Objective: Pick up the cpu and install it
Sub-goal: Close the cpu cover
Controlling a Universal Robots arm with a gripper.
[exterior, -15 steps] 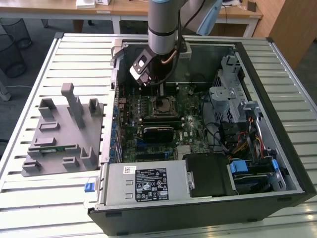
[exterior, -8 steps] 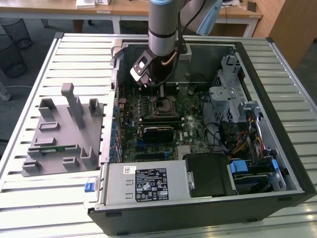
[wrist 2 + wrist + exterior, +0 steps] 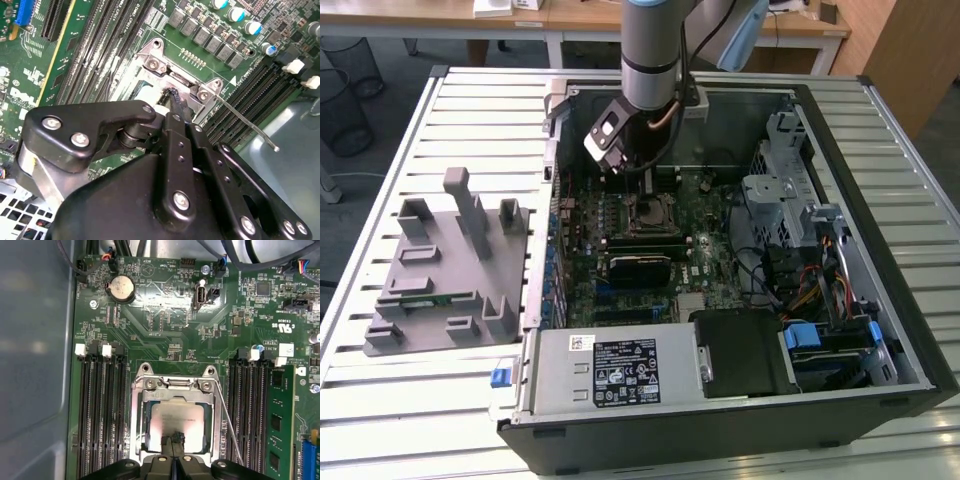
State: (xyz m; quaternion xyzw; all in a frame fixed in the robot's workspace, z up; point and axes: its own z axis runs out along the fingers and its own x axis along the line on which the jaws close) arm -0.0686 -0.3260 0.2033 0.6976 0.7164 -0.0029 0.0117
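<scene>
The cpu [image 3: 177, 417] lies flat inside the metal-framed socket [image 3: 175, 385] on the motherboard, its silver top facing up. My gripper [image 3: 173, 439] hangs over the cpu's near edge, its two black fingers pressed together with nothing between them. In the second wrist view the gripper [image 3: 172, 94] comes to a single point just above the socket [image 3: 155, 65]. In the exterior view the gripper [image 3: 640, 188] reaches down into the open computer case, right above the socket [image 3: 650, 215]. Whether the tips touch the cpu I cannot tell.
The thin socket lever [image 3: 231, 432] stands off at an angle beside the frame. A green memory stick [image 3: 277, 425] sits in a slot close by. A grey fixture plate [image 3: 450, 270] lies at the exterior view's left. The power supply [image 3: 610, 370] and drive cage [image 3: 800, 260] crowd the case.
</scene>
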